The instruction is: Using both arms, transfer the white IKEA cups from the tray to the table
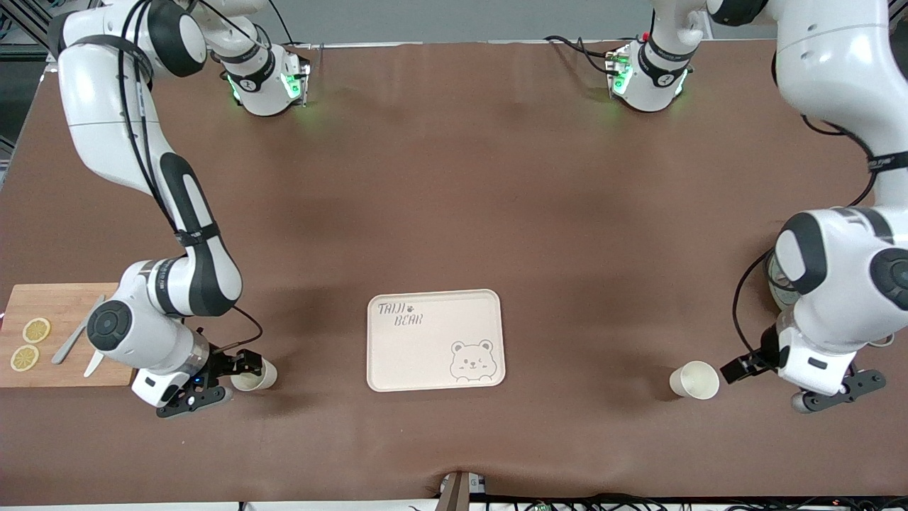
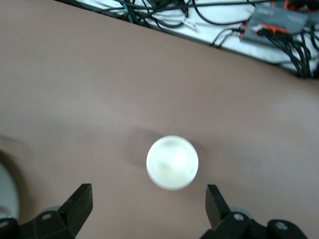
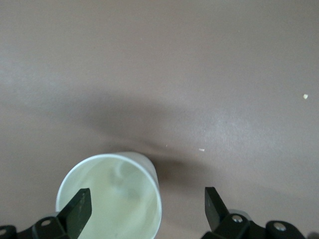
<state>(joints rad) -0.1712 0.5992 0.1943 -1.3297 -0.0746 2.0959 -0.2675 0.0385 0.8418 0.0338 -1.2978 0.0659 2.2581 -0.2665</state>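
Observation:
One white cup (image 1: 254, 375) stands upright on the brown table toward the right arm's end, beside the tray. My right gripper (image 1: 247, 362) is low at this cup and open. In the right wrist view the cup (image 3: 109, 196) sits off-centre in the right gripper (image 3: 147, 199), and one fingertip (image 3: 79, 204) overlaps its rim. The other white cup (image 1: 695, 380) stands toward the left arm's end. My left gripper (image 1: 736, 369) is beside it, open. In the left wrist view that cup (image 2: 172, 163) lies just ahead of the left gripper (image 2: 148, 196), outside the jaws.
A cream bear-printed tray (image 1: 373, 355) lies between the two cups. A wooden board (image 1: 67, 305) with lemon slices (image 1: 35, 330) and a knife (image 1: 74, 341) sits at the right arm's end. A round clear thing (image 1: 774, 284) is partly hidden under the left arm.

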